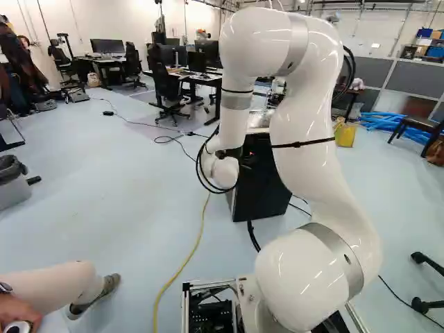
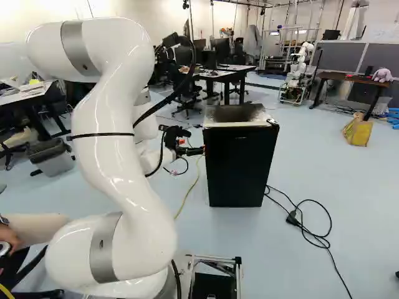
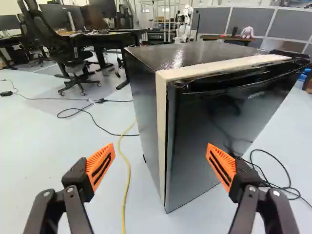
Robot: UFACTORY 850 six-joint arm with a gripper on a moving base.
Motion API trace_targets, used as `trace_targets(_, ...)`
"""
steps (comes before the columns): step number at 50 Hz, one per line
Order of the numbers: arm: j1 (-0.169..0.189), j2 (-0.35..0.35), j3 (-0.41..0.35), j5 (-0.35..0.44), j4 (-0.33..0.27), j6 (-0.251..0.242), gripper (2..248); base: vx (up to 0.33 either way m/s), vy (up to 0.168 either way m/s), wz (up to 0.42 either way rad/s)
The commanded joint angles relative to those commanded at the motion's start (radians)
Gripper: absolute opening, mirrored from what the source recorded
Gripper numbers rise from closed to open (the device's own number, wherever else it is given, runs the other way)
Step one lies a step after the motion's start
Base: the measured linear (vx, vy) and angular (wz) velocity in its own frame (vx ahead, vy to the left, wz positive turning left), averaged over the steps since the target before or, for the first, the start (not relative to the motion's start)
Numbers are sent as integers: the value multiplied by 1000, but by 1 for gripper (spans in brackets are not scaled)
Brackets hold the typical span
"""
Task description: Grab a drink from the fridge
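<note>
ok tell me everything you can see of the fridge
The fridge is a low black box standing upright on the pale floor. Its top is glossy, and its smooth, shiny door looks shut. A cream-coloured strip lines the edge behind the door, along the top and down the side. A dark recess runs below the door's top edge. The open claw faces one upright corner; I can't tell whether they touch.

a yellow cable [image 3: 129,176] runs over the floor. a plush toy [image 2: 382,75] sits on a brown table [image 2: 349,78], a yellow bag [image 2: 358,133] near it. blue tubes [image 1: 392,123] lie at the left base view's right; a black office chair [image 1: 165,84] stands by a desk [image 1: 211,81].
</note>
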State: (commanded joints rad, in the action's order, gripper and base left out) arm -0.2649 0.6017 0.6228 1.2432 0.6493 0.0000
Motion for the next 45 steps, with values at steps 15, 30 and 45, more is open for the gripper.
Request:
trace_targets(15, -12, 45, 38, 53, 34, 0, 247, 0, 0, 0)
trace_targets(30, -17, 59, 58, 88, 70, 0, 247, 0, 0, 0)
trace_targets(45, -14, 72, 80, 98, 126, 0, 247, 0, 0, 0)
